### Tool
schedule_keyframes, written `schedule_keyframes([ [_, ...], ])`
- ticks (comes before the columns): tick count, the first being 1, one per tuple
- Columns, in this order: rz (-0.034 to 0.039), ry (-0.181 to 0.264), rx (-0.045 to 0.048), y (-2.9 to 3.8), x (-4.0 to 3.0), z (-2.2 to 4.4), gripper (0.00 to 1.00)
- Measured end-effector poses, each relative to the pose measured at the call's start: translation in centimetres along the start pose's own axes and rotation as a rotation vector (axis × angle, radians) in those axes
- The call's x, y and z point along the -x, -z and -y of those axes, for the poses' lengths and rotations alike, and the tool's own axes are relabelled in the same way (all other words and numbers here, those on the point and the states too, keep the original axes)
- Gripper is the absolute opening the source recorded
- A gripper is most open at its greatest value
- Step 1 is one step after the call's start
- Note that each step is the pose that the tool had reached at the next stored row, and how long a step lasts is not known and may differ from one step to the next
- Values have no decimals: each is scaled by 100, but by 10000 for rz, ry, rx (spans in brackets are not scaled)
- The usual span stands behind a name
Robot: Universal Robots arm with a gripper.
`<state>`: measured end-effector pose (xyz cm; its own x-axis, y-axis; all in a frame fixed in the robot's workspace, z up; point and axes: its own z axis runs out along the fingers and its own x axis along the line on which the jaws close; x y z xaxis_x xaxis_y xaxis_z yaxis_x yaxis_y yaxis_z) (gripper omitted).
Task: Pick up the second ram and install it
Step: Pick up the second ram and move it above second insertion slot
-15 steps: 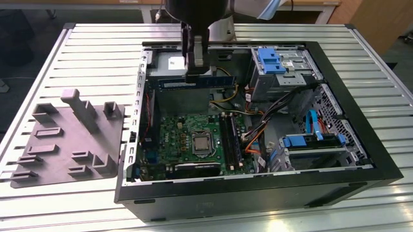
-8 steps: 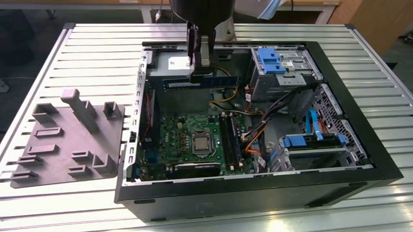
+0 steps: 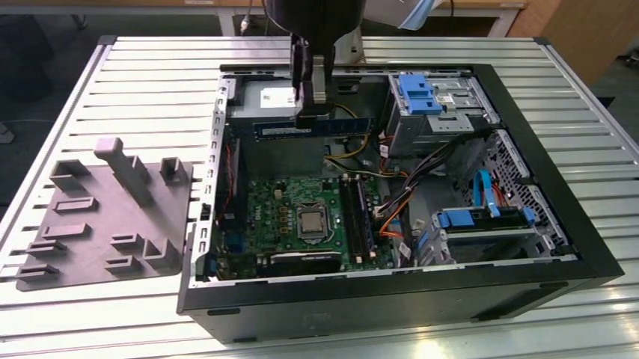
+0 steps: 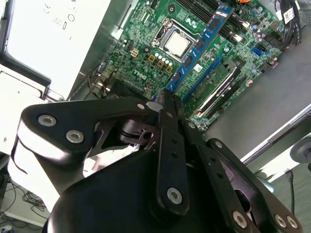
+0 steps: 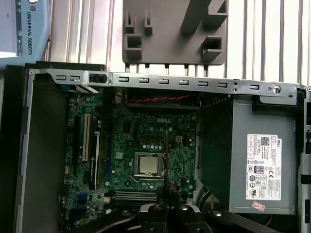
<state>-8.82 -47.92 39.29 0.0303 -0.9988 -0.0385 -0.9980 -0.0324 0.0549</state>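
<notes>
My gripper (image 3: 311, 117) hangs over the open computer case, shut on the second ram (image 3: 345, 126), a narrow bluish-green stick held level above the rear of the case. In the second wrist view the second ram (image 4: 197, 46) juts out from between the closed fingertips of the gripper (image 4: 168, 99), its black chips showing, above the green motherboard (image 4: 146, 58). In the first wrist view the stick (image 5: 166, 155) is edge-on over the CPU (image 5: 147, 164). The long black memory slots (image 3: 358, 217) lie beside the CPU (image 3: 311, 222); a green stick appears seated in one slot (image 4: 217, 86).
The black case (image 3: 559, 217) has drive cages with blue brackets (image 3: 420, 93) and orange and black cables (image 3: 394, 217) on the exterior view's right. A power supply (image 5: 262, 165) fills one corner. A grey holder tray (image 3: 110, 217) lies on the slatted table beside the case.
</notes>
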Motion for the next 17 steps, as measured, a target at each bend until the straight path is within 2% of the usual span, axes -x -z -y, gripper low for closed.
schedule_keyframes([
  [10, 0, -1, 11, -10, -4, 110, 12],
  [17, -1, -2, 27, -58, -7, 163, 12],
])
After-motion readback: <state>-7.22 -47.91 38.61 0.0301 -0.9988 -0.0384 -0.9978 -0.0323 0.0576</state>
